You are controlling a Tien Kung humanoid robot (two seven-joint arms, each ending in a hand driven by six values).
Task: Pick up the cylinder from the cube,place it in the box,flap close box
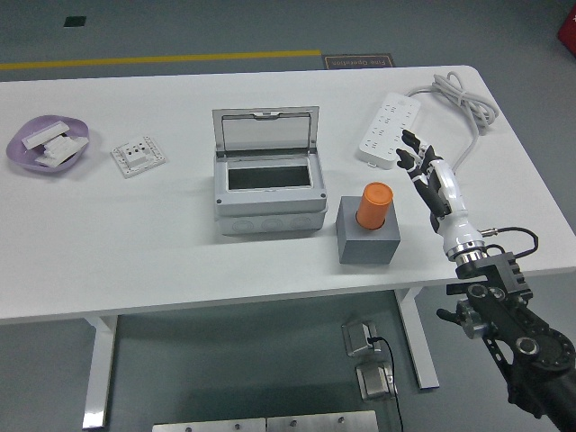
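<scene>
An orange cylinder stands upright on a grey cube right of the table's middle. Left of the cube is a grey box with its clear lid tilted up at the back, and its inside looks empty. My right hand hovers just right of the cylinder, a small gap away, fingers spread and holding nothing. Its black arm comes in from the lower right corner. The left arm is out of view.
A white power strip with a coiled cable lies behind my right hand. At the far left are a purple dish with white parts and a white socket plate. The table's near edge runs close below the cube.
</scene>
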